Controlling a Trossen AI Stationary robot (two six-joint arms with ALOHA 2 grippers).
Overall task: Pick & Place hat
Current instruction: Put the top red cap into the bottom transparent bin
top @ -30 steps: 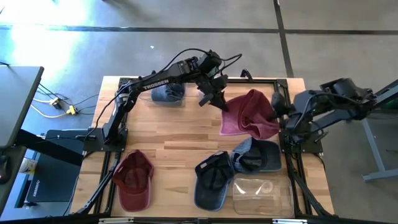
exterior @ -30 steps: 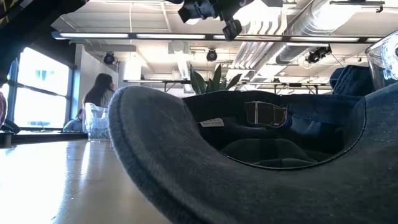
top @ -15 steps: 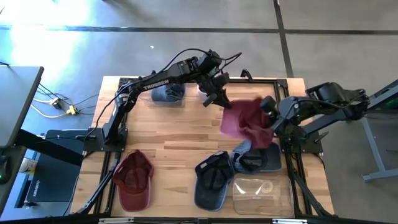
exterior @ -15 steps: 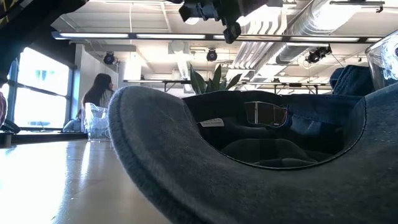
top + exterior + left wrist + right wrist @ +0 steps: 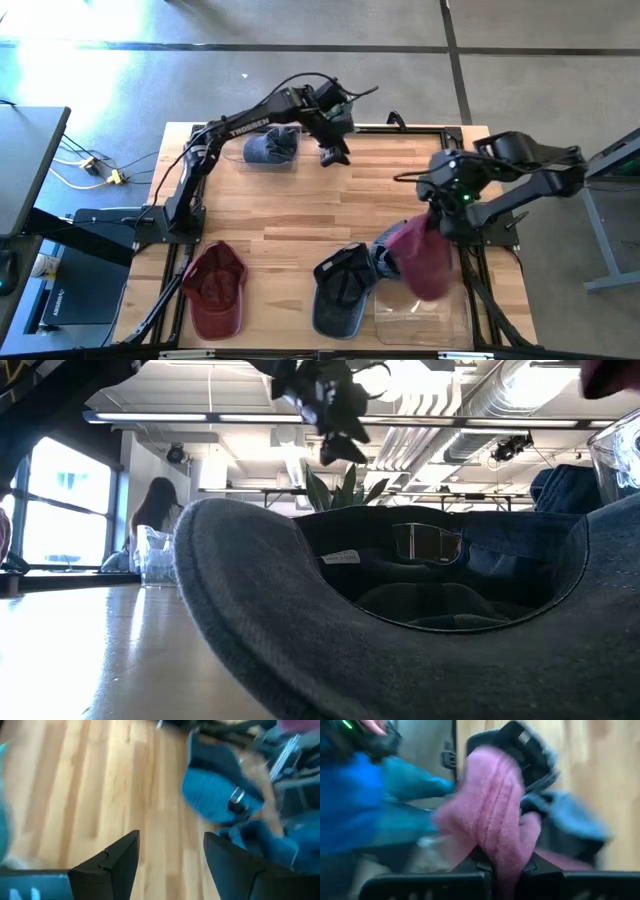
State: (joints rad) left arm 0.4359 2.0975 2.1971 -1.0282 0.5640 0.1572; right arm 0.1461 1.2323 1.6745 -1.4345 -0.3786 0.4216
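Gripping maroon hat (image 5: 428,262), right gripper (image 5: 437,222) behind clear bin (image 5: 400,310).

The left arm (image 5: 240,125) is black with white lettering along its long link and a thin black cable looping above it. The right arm (image 5: 520,165) is black too, showing a small green light (image 5: 462,196). The wrist's fingers (image 5: 107,867) are dark, angular wedges.
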